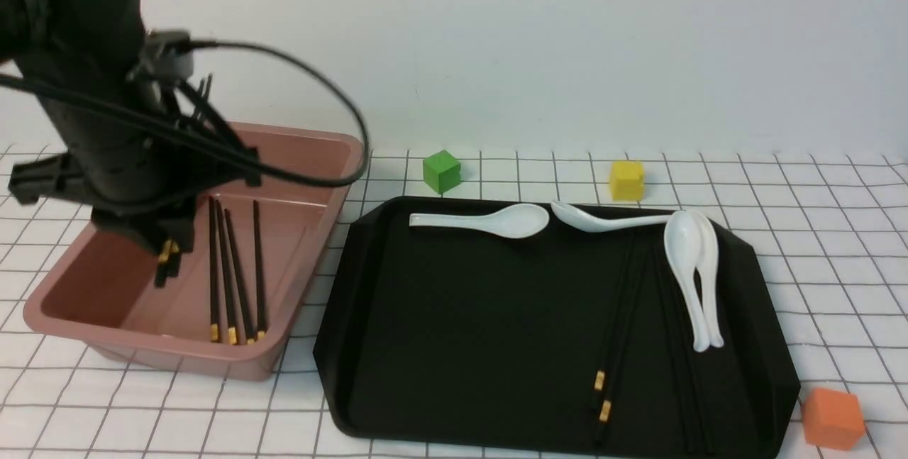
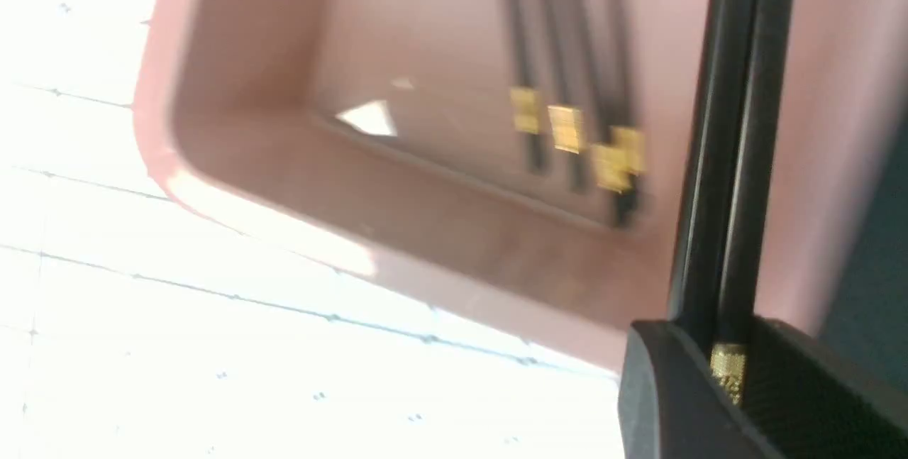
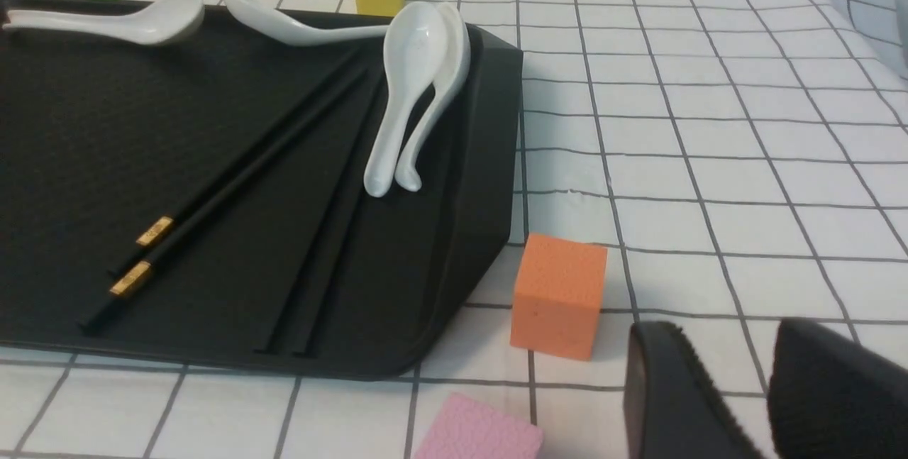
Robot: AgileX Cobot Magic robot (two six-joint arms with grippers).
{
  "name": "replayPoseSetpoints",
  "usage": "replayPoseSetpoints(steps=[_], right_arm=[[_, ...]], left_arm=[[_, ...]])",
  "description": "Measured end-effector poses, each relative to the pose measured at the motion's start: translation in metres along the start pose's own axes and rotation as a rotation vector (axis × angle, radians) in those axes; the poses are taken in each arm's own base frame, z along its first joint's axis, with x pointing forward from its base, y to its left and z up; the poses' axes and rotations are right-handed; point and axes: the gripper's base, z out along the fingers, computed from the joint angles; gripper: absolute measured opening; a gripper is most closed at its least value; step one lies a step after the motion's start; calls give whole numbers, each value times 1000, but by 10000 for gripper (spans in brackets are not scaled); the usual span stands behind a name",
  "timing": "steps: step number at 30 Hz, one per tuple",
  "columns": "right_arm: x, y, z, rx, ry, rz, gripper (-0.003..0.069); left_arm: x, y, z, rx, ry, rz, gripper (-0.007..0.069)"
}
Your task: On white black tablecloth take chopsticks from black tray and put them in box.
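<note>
The left fingers (image 2: 667,388) are clamped narrowly on the held chopsticks (image 2: 723,161), gripping close to the gold bands at the thick ends; the right fingers (image 3: 674,402) stand apart with nothing between them, low over the tablecloth (image 1: 816,232) near an orange cube (image 3: 559,296).

What matters is how the held chopsticks sit relative to the box (image 1: 305,140); in the front view the fingers hang inside its outline, on its left side, with the banded ends low and the thin tips slanting up and away towards the far wall. Four loose chopsticks (image 1: 227,267) already lie on the box floor just to the right, running front to back with their bands nearest the camera; in the left wrist view the held pair runs roughly parallel to them. So the floor lies straight below the grip and the long axis already matches the box's length; a release here should land them inside, though the steep tilt could make the tips tap the far wall.

On the black tray (image 1: 461,317) two pairs lie in the right half: a banded pair (image 1: 617,317) and a darker pair (image 3: 333,232) closer to the white spoons (image 1: 691,281). Both run roughly front to back, thick ends towards the robot, and are nearer the right arm than the left.
</note>
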Motion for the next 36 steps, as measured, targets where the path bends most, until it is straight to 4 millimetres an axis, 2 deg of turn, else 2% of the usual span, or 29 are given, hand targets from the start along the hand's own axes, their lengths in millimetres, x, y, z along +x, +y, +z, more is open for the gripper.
replayPoseSetpoints(steps=[2,4,6,10,13,15,19,21,23,26,29,31,32,33,34,36], right_arm=[[0,0,0,0,0,0,239],[0,0,0,0,0,0,239],[0,0,0,0,0,0,239],[0,0,0,0,0,0,239],[0,0,0,0,0,0,239],[0,0,0,0,0,0,239],[0,0,0,0,0,0,239],[0,0,0,0,0,0,239],[0,0,0,0,0,0,239],[0,0,0,0,0,0,239],[0,0,0,0,0,0,239],[0,0,0,0,0,0,239],[0,0,0,0,0,0,239],[0,0,0,0,0,0,239],[0,0,0,0,0,0,239],[0,0,0,0,0,0,239]], left_arm=[[-8,5,23,-12,7,-14,127],[-12,5,33,-12,1,-17,127],[-19,1,55,-17,-3,-3,129],[-25,-7,85,-7,-16,6,208],[-23,-9,92,4,9,-19,298],[-22,-9,92,4,22,-24,320],[-20,-4,67,-4,57,12,307],[-15,3,30,4,32,40,222],[-8,10,7,14,8,41,144],[19,28,-35,58,-85,35,8],[55,43,-54,129,-171,21,-13],[80,52,-60,183,-241,9,-13],[104,61,-61,227,-308,1,-13],[115,65,-61,262,-373,-5,-13],[128,70,-59,289,-426,-10,-13],[165,83,-50,359,-571,-23,-13]])
